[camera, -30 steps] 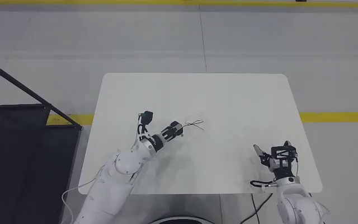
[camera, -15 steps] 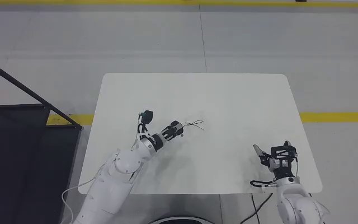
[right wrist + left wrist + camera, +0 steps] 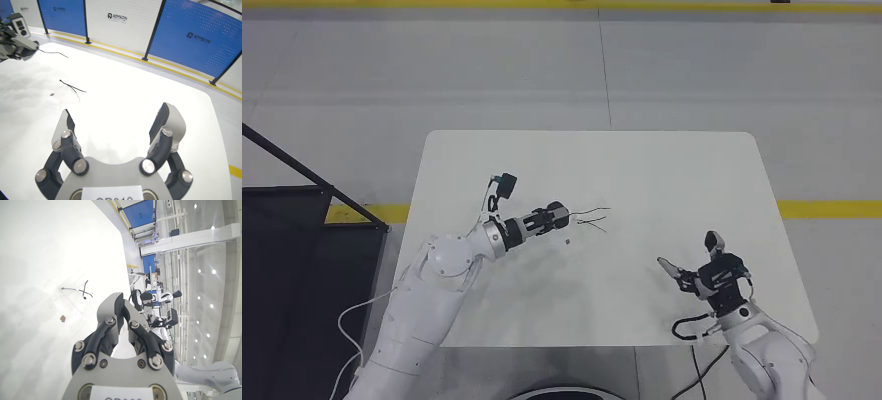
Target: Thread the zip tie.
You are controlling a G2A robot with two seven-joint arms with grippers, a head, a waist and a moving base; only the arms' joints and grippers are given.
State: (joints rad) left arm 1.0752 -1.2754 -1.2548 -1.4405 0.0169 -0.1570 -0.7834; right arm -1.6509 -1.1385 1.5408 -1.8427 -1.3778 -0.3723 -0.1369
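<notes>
Moved: the left arm has risen a little with one zip tie, and the right arm has turned inward toward it.
Left claw (image 3: 561, 212): pressed together, pinching the held zip tie (image 3: 51, 52) by one end, above the table (image 3: 672, 170).
Loose zip ties (image 3: 72, 87): crossed on the table, near the held one.
Right claw (image 3: 689, 255): spread, empty, well apart.
Risk: the thin tie could droop or twist, so its tip misses the head slot.
</notes>
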